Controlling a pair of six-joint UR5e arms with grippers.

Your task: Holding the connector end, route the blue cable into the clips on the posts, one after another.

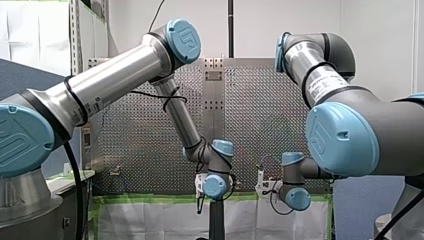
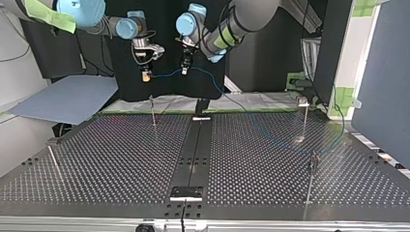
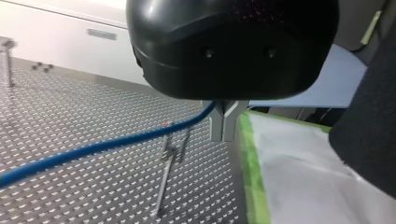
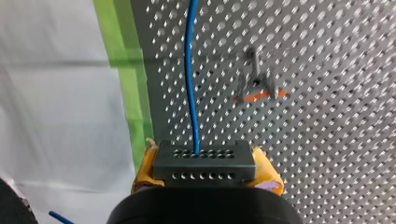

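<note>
Blue cable (image 2: pixel 164 74) strung in mid-air over the desk's (image 2: pixel 121 159) arm-side edge, connector (image 4: pixel 204 161) clamped between right gripper's (image 4: pixel 205 171) yellow pads (image 4: pixel 269 176), left gripper (image 3: pixel 223 133) pinching the strand a little along, seemingly to keep a straight span ready for lowering into the nearby post's (image 2: pixel 153 113) clip (image 4: pixel 259 95).

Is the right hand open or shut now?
Shut. The right hand has its yellow pads pressed on both sides of the black connector, from which the cable runs ahead.
</note>
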